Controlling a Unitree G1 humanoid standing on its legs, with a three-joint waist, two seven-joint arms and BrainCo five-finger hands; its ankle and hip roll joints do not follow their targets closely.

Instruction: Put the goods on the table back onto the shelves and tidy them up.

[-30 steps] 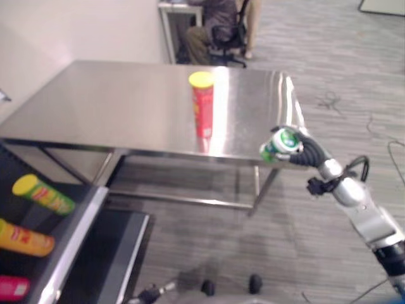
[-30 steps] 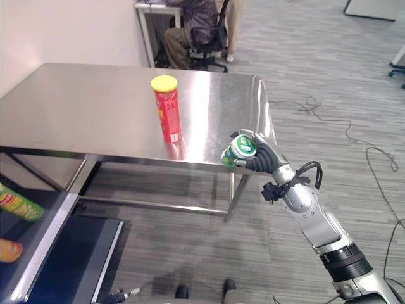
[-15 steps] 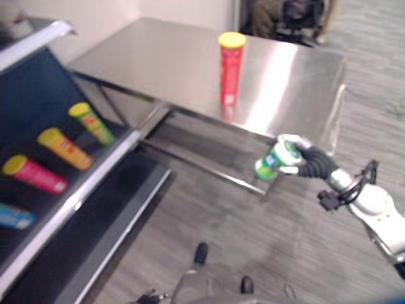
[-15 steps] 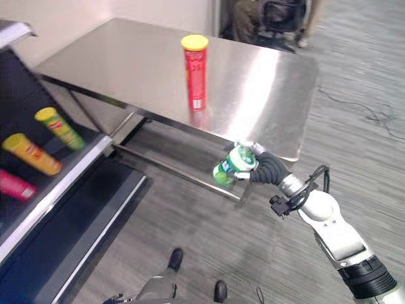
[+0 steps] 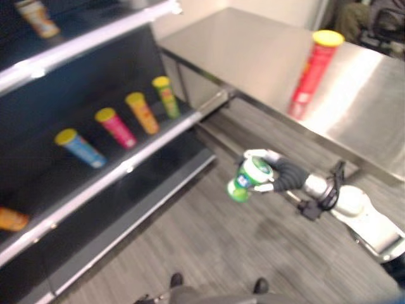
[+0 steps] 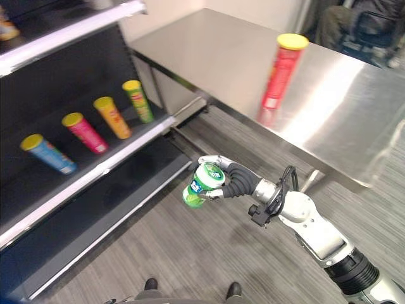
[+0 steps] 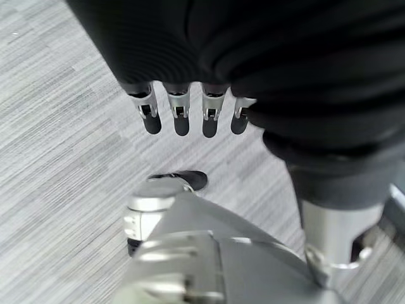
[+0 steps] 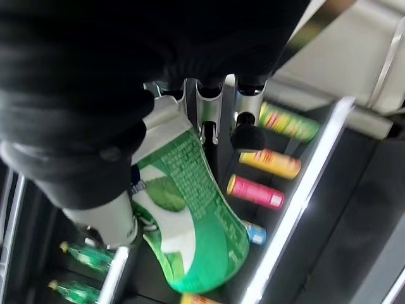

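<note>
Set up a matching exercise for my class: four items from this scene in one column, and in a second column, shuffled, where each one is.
Items
1. green can
2. red tube
3. blue tube
4. left hand

Places
A. standing upright on the steel table
B. standing on the dark shelf
C. held in the right hand
D. hanging over the grey floor, holding nothing

Pairs: 1-C, 2-A, 3-B, 4-D
</note>
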